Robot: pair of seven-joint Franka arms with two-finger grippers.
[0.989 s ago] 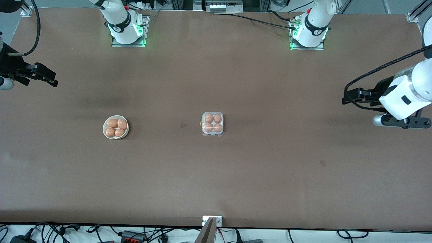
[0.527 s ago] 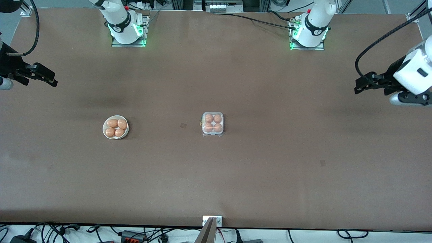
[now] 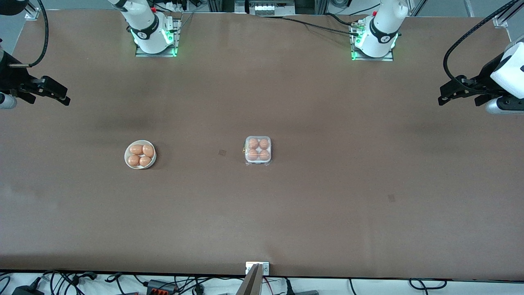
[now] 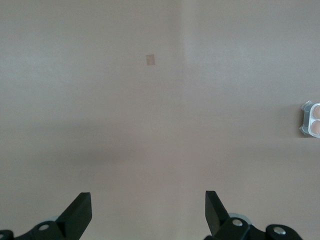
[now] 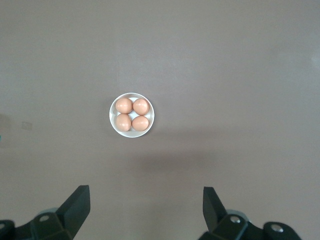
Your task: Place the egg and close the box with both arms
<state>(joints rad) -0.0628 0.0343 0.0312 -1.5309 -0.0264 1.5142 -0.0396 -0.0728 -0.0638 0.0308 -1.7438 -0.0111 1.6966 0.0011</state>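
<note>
The box (image 3: 258, 150) stands mid-table, a small white carton whose clear lid lies down over several orange-brown eggs (image 3: 253, 143); no single egg stands out as the task's own. One corner of the box (image 4: 312, 120) shows in the left wrist view. My left gripper (image 3: 444, 95) hangs open and empty over the left arm's end of the table, its jaws (image 4: 148, 197) wide apart above bare tabletop. Over the right arm's end, my right gripper (image 3: 63, 95) is open and empty too, and its wrist view (image 5: 145, 192) looks down toward the dish.
A round white dish (image 3: 126, 155) with several more eggs (image 3: 136, 149) sits toward the right arm's end, level with the box; its rim (image 5: 112, 116) shows in the right wrist view. Two small tape patches (image 3: 222, 152) (image 3: 391, 198) mark the brown table.
My left arm has drawn back from the table's middle toward its own end and toward the bases, gripper still open. The right arm, the box and the dish have not moved.
</note>
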